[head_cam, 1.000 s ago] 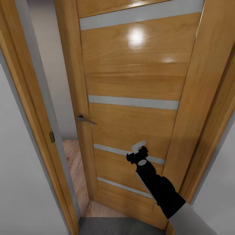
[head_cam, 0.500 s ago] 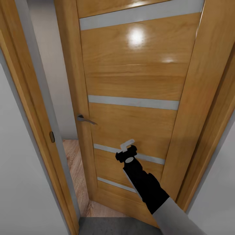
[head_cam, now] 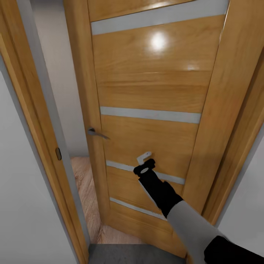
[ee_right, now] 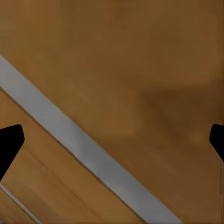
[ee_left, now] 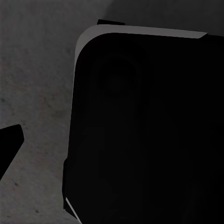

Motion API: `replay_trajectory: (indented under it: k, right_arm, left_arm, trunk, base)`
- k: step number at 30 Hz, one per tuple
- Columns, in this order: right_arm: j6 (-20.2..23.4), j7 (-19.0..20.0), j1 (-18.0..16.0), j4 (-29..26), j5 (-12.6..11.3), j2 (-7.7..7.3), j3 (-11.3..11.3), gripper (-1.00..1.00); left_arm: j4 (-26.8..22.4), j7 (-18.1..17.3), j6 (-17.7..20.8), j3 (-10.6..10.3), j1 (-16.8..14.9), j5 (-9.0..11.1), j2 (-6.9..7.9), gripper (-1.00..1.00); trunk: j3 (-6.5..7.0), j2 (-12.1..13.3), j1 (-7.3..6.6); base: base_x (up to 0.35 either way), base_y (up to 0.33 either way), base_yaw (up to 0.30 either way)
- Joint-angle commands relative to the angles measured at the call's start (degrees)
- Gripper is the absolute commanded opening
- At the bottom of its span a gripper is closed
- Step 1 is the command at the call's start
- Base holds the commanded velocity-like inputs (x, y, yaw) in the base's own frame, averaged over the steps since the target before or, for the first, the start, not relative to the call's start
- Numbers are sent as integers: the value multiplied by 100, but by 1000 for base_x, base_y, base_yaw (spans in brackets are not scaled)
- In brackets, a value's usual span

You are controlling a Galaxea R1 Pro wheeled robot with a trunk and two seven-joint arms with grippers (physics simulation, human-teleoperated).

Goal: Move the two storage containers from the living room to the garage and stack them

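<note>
In the head view the robot faces an orange-brown wooden door [head_cam: 146, 91] with pale grey strips across it, standing ajar in its frame [head_cam: 33, 121]. Through the gap beside the metal handle [head_cam: 96, 133] a strip of light wood-plank floor [head_cam: 83, 187] shows, while dark grey concrete floor [head_cam: 128, 255] lies at the robot's feet. The right arm reaches forward with the right hand [head_cam: 144, 158] held against or just short of the door panel, near the third grey strip; from here I cannot tell if it touches. No storage bins appear, so their place cannot be given from these pictures; neither hand carries one here, and what any bin holds cannot be judged. My reading is that the robot stands on the garage side and is working the door wider to pass, so the carrying and stacking seem not yet finished, perhaps not begun. In the left wrist view the left hand [ee_left: 9, 144] shows one dark fingertip over speckled concrete [ee_left: 37, 70] beside a dark rounded part of the robot's body [ee_left: 140, 130]; whether its fingers are apart or together I cannot tell. In the right wrist view the two fingertips [ee_right: 10, 140] of the right hand stand wide apart, empty, close to the wood and one grey strip [ee_right: 79, 149].
</note>
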Motion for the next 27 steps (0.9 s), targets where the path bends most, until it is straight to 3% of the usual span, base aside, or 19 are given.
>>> replay_trajectory:
  k: [1,14,27]
  right_arm:
    - [-50,-8,-143,288,59,0,3,100]
    - [-151,-72,-592,1002,52,0,0,100]
    - [-143,-45,-621,811,64,0,-53,100]
  left_arm:
    - [-2,-1,-12,-2,-1,43,0,100]
    - [-2,-1,-12,-2,-1,43,0,100]
    - [-2,-1,-12,-2,-1,43,0,100]
  trunk:
    - [-6,-3,0]
    - [-6,-3,0]
    - [-6,-3,0]
  base:
    - [0,0,0]
    - [0,0,0]
    - [0,0,0]
